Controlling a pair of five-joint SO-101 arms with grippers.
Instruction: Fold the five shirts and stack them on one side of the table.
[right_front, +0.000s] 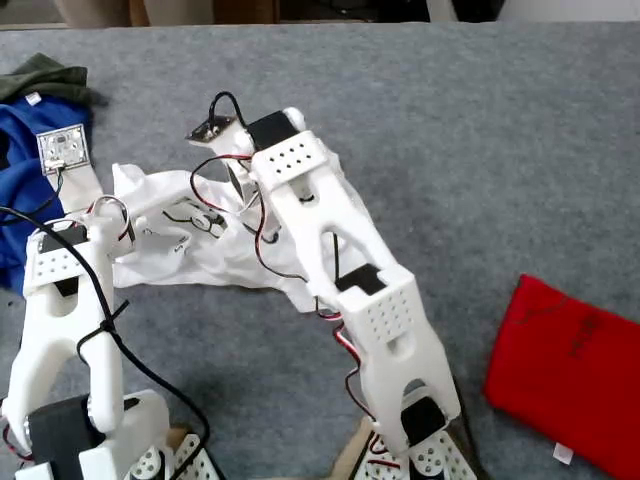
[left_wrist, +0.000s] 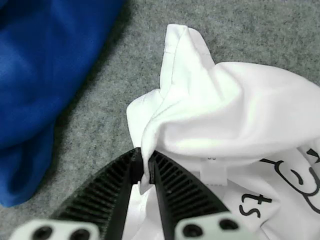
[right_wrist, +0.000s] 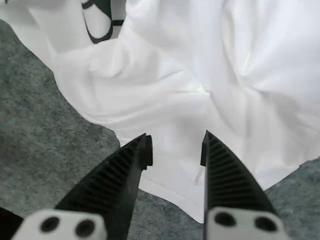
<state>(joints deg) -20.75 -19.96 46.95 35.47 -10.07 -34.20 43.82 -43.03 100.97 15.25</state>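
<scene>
Grey felt desk (right_front: 500, 150) under both arms, and the white shirt (right_front: 200, 255) lies rumpled between them. Left fingers (left_wrist: 165, 180) are clamped tight on a fold of its edge, cloth squeezed right between the ribbed faces, with the blue shirt (left_wrist: 45, 75) just off to one side of them. Right fingers (right_wrist: 132, 157) stand parted and hold nothing, with the white shirt's hem lying across the gap at their tips.

The job now, I'd say, is spreading this shirt flat before any fold. The right fingers want to close on the hem proper, then both arms draw apart evenly so the bunching goes out. Pull harder from one side and the pinch could slip.

Writing? Black lettering runs beside the left fingers, partly cut off, and a small white label (left_wrist: 212, 170) sits just past their tips, too small to read. Red shirt (right_front: 565, 370) lies folded, well apart from both.
</scene>
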